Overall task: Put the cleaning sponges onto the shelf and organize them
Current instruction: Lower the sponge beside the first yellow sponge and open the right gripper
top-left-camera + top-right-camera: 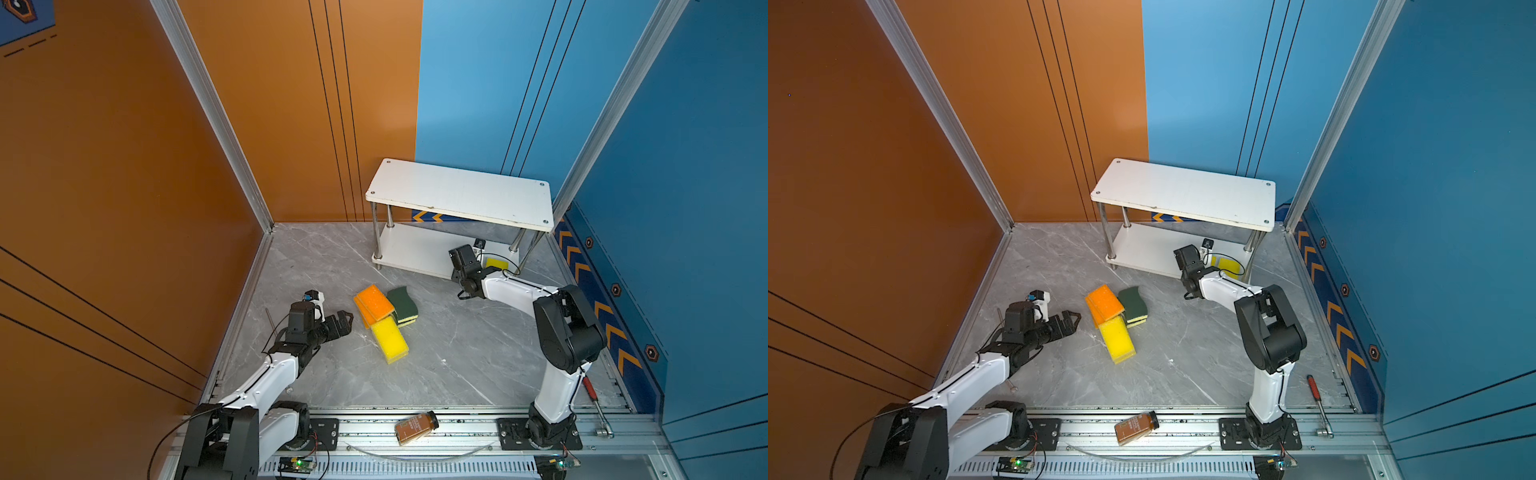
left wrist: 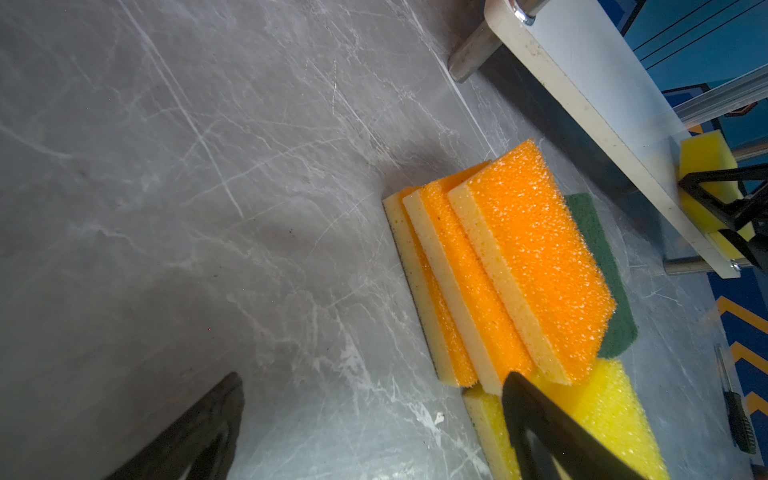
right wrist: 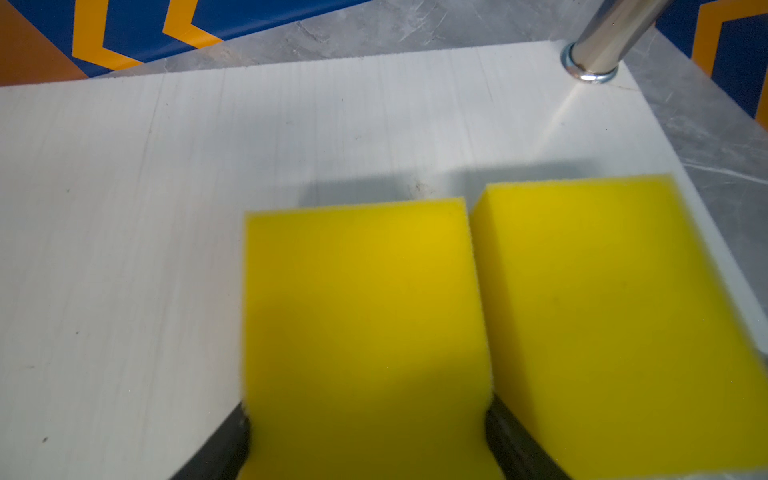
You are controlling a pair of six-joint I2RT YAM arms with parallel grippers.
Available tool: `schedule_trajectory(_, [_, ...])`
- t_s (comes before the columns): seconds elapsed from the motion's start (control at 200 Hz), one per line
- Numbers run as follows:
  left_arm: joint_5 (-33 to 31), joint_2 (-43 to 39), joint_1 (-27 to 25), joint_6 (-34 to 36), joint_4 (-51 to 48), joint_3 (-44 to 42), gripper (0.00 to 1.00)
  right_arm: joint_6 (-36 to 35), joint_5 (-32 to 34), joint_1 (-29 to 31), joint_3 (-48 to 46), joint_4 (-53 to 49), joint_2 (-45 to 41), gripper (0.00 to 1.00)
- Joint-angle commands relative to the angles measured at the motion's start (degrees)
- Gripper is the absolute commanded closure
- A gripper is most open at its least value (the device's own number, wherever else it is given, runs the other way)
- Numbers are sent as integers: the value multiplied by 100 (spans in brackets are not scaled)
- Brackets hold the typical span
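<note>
The right jaws pinch a yellow sponge [image 3: 365, 311] by its sides. It lies flat on the lower board of the shelf [image 1: 461, 191], at the board's 4 o'clock corner in both top views. A second yellow sponge [image 3: 602, 291] lies close against it. Near the middle of the bench [image 1: 457, 365] sits a heap of sponges [image 1: 376, 302], orange, green and yellow. The left jaws gape wide, holding nothing, just beside the heap at its 9 o'clock.

No text is legible; the label on the brown bottle [image 1: 417, 428] is too small.
</note>
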Motion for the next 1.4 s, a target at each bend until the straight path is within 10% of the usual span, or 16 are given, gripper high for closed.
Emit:
schedule_trajectory(0.0, [83,-15,56,7,-37,129,2,103,-25,-32,94,-102,124,33])
schedule_trajectory(1.392, [154,26,38,-20,8,115,2,-377,542,240,152,-369,-333,17])
